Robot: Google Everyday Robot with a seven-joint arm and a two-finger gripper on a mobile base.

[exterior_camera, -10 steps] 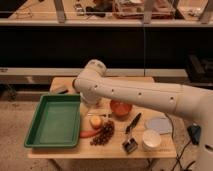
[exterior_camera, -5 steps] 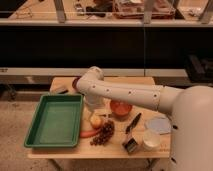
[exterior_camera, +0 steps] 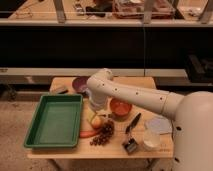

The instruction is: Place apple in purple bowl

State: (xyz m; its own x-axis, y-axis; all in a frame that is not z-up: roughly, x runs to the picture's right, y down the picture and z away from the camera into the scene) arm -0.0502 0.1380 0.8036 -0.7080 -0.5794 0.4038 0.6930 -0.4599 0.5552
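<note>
Wooden table [exterior_camera: 141,82] before dark counter [exterior_camera: 60,47], end effector [exterior_camera: 91,111] low over apple [exterior_camera: 97,120], grip state unclear, purple bowl [exterior_camera: 78,84] behind

Gripper [exterior_camera: 93,111] at apple [exterior_camera: 97,121]; tray [exterior_camera: 52,120] left; purple bowl [exterior_camera: 79,84] behind.

No lettering, label, brand, number or sign can be read on the worktop [exterior_camera: 107,150], on the things lying on it, or on the robot's white arm [exterior_camera: 135,95]. The tool [exterior_camera: 94,112] hangs low over the middle of the worktop, just right of the green tray [exterior_camera: 52,120] and right at the apple [exterior_camera: 96,121]. It carries no legible marking either.
</note>
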